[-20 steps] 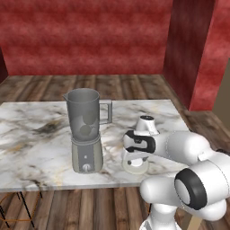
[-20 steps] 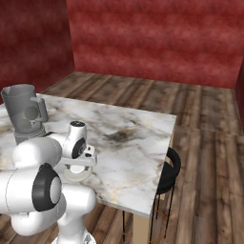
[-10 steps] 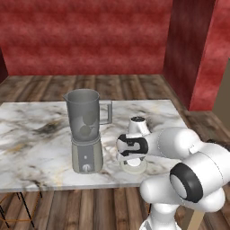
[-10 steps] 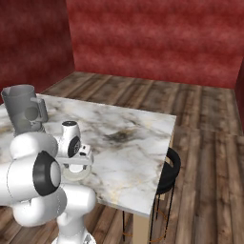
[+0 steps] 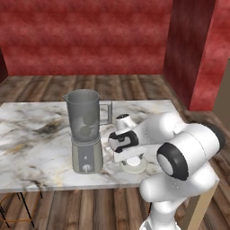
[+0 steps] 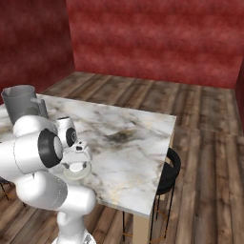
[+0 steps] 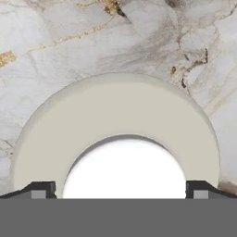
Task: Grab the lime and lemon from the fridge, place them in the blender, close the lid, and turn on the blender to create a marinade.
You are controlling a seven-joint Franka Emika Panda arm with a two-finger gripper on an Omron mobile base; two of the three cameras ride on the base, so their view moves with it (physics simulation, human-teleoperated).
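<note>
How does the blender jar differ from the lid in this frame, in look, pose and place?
The blender jar is tall, smoky and see-through; the lid is a flat, pale, opaque disc. The jar stands upright on the grey blender base; the lid lies flat on the marble counter, to the base's right. The jar's mouth is uncovered and nothing is near it; the lid sits directly under the open pincer. Both are round.
</note>
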